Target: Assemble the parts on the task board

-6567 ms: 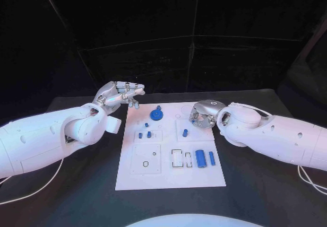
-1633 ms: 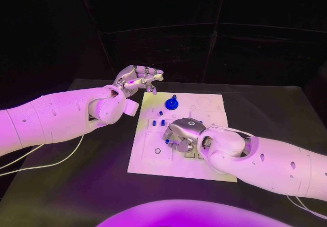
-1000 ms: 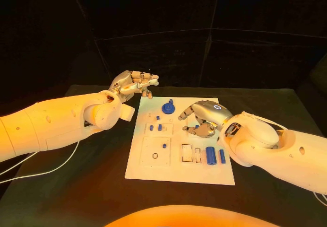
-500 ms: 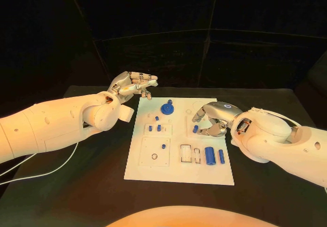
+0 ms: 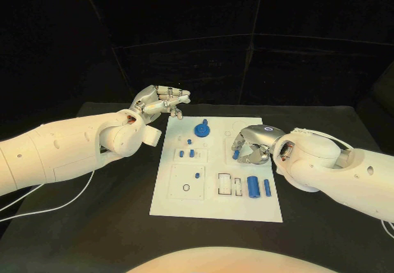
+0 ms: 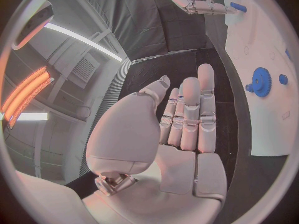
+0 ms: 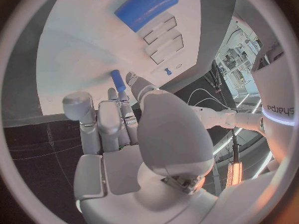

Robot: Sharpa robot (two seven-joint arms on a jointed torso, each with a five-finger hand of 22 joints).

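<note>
At centre right of the head view, the right hand [image 5: 250, 149] is around a small blue peg [image 5: 236, 153] still standing in the white board [image 5: 215, 205]. Best lifted upright and squarely out of its hole. The left hand [image 5: 157, 101], fingers apart and empty, hovers upper left.

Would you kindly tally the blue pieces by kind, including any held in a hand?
Gears: 2, one large and one small
Cylinders lying flat, one thick and one thin: 2
Small pegs: 5, all standing in the board, none held
Total: 9
</note>
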